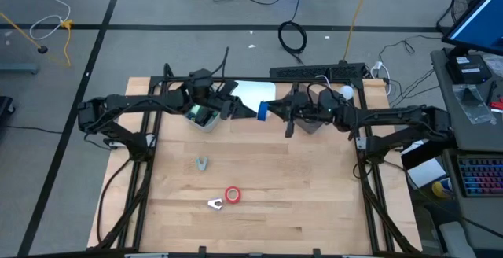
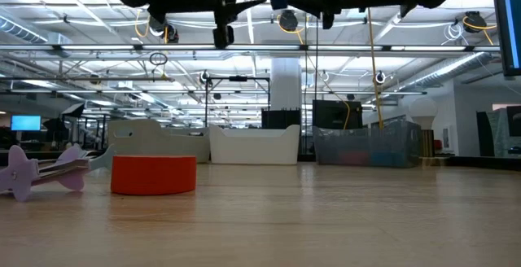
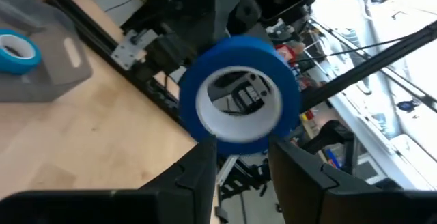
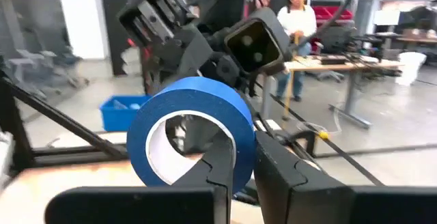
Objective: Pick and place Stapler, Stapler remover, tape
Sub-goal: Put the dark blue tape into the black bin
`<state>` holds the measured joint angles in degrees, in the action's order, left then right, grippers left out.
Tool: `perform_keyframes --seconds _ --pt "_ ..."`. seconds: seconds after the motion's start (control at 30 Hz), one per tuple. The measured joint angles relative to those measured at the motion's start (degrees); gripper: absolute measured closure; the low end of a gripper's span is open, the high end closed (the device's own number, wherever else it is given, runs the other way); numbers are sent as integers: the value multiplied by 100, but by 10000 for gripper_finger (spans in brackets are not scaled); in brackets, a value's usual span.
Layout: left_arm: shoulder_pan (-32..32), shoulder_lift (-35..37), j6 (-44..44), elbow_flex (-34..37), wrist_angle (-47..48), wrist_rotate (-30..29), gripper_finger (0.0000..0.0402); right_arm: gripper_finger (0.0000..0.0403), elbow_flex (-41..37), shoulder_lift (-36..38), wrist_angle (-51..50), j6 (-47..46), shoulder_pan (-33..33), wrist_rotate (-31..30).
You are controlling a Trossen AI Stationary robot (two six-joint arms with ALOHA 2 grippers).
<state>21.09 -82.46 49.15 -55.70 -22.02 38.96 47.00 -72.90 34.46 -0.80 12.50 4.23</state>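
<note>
High view: both arms meet over the far part of the table (image 1: 259, 211). The right gripper (image 4: 246, 157) is clenched on a blue tape roll (image 4: 191, 132), one finger through its centre, holding it in the air. The left gripper (image 3: 242, 157) sits at the same roll with its fingers parted just short of it. A red tape roll (image 1: 233, 195) lies near the front edge, a stapler remover (image 1: 215, 204) just beside it.
</note>
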Motion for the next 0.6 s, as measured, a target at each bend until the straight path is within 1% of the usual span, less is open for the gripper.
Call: perform_keyframes --seconds 0.17,0.43,0.6 --pt "90 0 -114 0 180 -9 270 373 -2 373 -741 331 101 -521" --pt "139 0 -355 0 684 -35 270 373 0 996 -2015 851 372 -1660" --pt "139 0 -793 0 1292 -294 270 375 0 1105 -2627 1049 711 -1956"
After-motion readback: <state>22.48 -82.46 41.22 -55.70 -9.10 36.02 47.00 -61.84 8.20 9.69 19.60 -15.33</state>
